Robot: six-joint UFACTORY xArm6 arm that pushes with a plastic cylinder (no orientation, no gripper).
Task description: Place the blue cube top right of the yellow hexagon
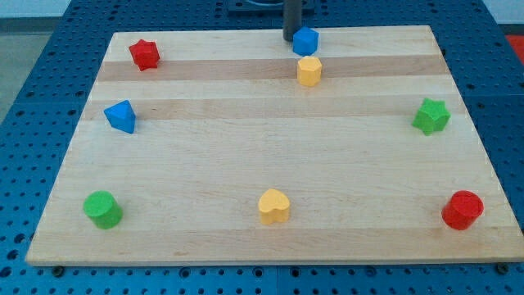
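Our rod carries no gripper, so nothing is held; my tip [291,39] rests at the board's [270,156] twelve o'clock edge, touching or just beside the blue cube [306,41] at its nine o'clock side; the cube sits almost directly at twelve o'clock of the yellow hexagon [309,71], near it but apart, so we judge a short push toward three o'clock is wanted; the risks: an off-centre push could spin the cube off the tip, or drive it over the nearby edge; steering too low could knock the hexagon.
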